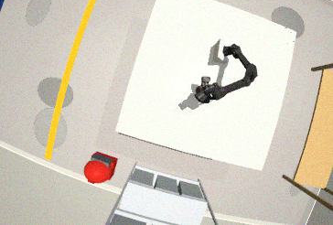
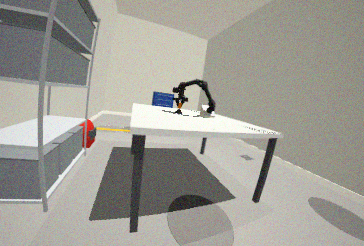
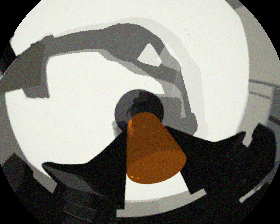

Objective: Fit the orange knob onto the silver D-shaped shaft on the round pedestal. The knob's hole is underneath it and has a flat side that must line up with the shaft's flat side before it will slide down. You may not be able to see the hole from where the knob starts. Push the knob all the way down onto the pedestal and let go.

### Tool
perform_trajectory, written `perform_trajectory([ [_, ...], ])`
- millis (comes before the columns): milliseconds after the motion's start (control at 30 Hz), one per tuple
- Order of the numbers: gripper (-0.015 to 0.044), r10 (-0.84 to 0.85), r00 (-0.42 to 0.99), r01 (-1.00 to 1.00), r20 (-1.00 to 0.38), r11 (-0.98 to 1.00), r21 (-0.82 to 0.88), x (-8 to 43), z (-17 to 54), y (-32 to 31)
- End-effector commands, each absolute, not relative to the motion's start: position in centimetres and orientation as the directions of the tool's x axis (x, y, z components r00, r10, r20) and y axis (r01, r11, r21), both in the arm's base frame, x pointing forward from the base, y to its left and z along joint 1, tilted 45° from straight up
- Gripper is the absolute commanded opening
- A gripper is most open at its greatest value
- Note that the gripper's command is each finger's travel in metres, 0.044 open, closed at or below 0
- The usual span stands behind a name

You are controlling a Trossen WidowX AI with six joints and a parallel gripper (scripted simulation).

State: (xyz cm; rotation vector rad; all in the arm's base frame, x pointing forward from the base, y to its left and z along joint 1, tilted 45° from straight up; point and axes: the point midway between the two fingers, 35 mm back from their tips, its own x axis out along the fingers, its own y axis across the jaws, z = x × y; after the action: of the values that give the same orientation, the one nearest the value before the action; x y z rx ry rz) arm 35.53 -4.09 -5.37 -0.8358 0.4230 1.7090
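The orange knob (image 3: 155, 156) (image 2: 179, 106) is held between the two black fingers of my gripper (image 3: 145, 131) (image 2: 179, 104). The gripper is shut on it. In the wrist view the knob's narrow far end overlaps the dark grey round pedestal (image 3: 122, 107). In the exterior view the pedestal (image 2: 179, 112) is a small dark shape just under the knob, too small to tell whether they touch. The silver shaft, its flat side and the knob's hole are hidden. In the top view the arm's wrist hides knob and pedestal.
The white table (image 1: 155, 66) (image 2: 225, 123) carries the arm, whose base stands beside a thin upright panel (image 1: 215, 53). Arm shadows fall across the table. A shelf rack (image 1: 162, 203) (image 2: 44, 97), a red object (image 1: 98, 171) (image 2: 89, 133) and a yellow floor line (image 1: 73, 63) lie beyond the table.
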Motion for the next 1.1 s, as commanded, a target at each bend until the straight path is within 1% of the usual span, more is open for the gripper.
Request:
perform_trajectory([
  [0,0.0,0.688,-0.112,-0.943,-0.717,-0.301,-0.141,35.64,-5.17,-4.35],
  [133,0.0,0.687,-0.112,-0.935,-0.717,-0.318,-0.159,35.59,-5.05,-4.42],
  [333,0.0,0.687,-0.113,-0.858,-0.717,-0.432,-0.279,35.32,-4.82,-4.42],
  [1067,0.0,0.688,-0.113,-0.844,-0.717,-0.447,-0.296,35.32,-4.88,-4.27],
])
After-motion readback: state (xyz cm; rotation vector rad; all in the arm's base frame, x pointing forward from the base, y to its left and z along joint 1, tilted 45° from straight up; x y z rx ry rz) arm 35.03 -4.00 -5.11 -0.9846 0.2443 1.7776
